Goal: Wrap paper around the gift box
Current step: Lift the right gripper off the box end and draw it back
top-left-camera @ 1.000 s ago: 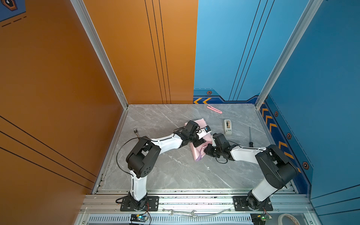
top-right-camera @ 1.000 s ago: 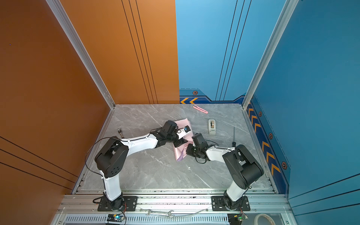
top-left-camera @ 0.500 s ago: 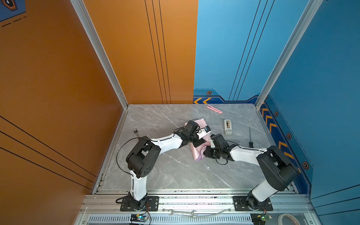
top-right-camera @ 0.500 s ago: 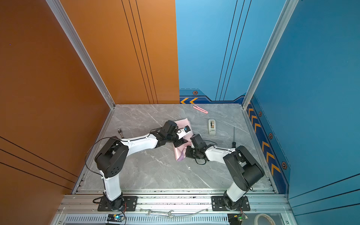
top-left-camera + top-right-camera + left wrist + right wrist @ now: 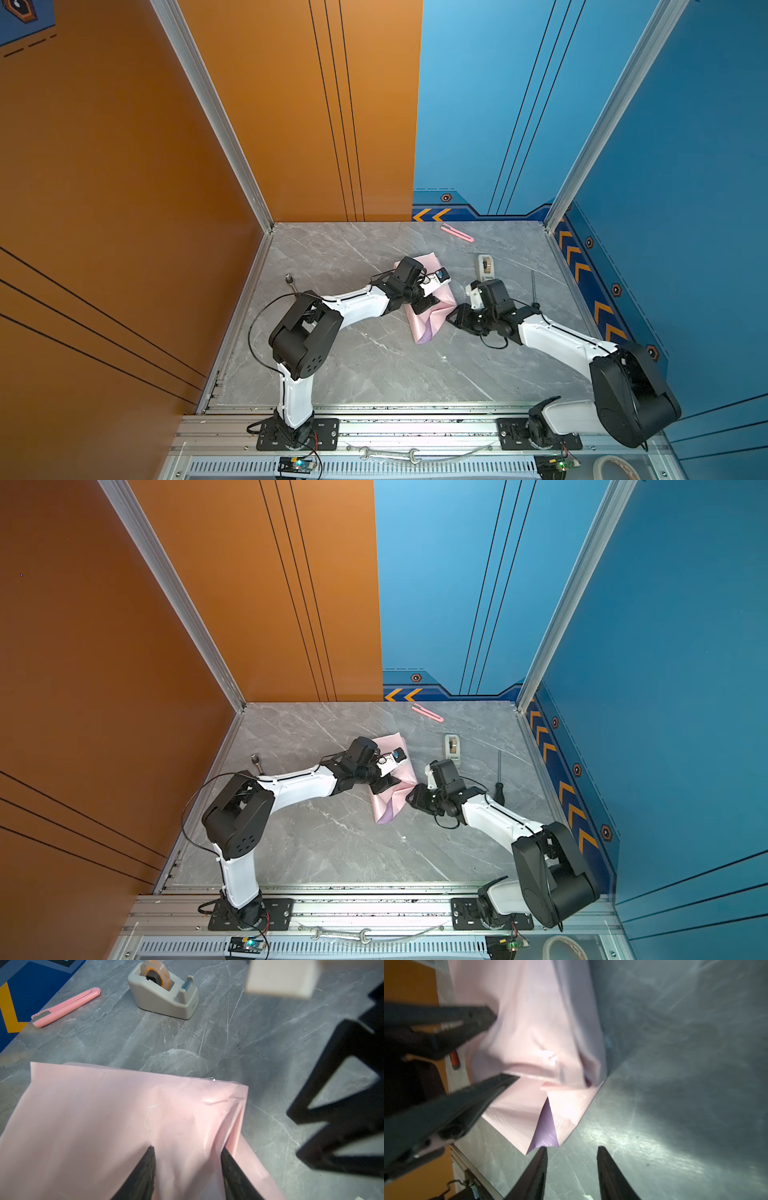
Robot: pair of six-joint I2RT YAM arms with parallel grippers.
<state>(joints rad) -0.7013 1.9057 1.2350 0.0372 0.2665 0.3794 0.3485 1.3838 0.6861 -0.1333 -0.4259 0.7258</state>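
**Top views.** Pink paper lies folded and creased on the grey marble table, a little right of centre in the far half. A lilac corner shows at its near end. The left gripper reaches in from the left and sits on top of the folds. The right gripper is low at the paper's right edge, just beside it. A beige tape dispenser stands right of the paper. A pink cutter lies farther back by the far wall, and a screwdriver lies towards the right edge. The gift box cannot be made out in any view.

**Left wrist view.** The left pincer's two fingers stand apart, tips down on the pale pink surface, with nothing pinched between them. The paper is humped, with a creased corner. Dispenser and cutter sit beyond it on bare marble.

**Right wrist view.** The right pincer's fingers are spread with bare table between them, holding nothing. One fingertip is just beside the lilac flap at the paper's corner. Whether it touches, I cannot tell. Across the paper, the left gripper's fingers show apart, tips on pink.
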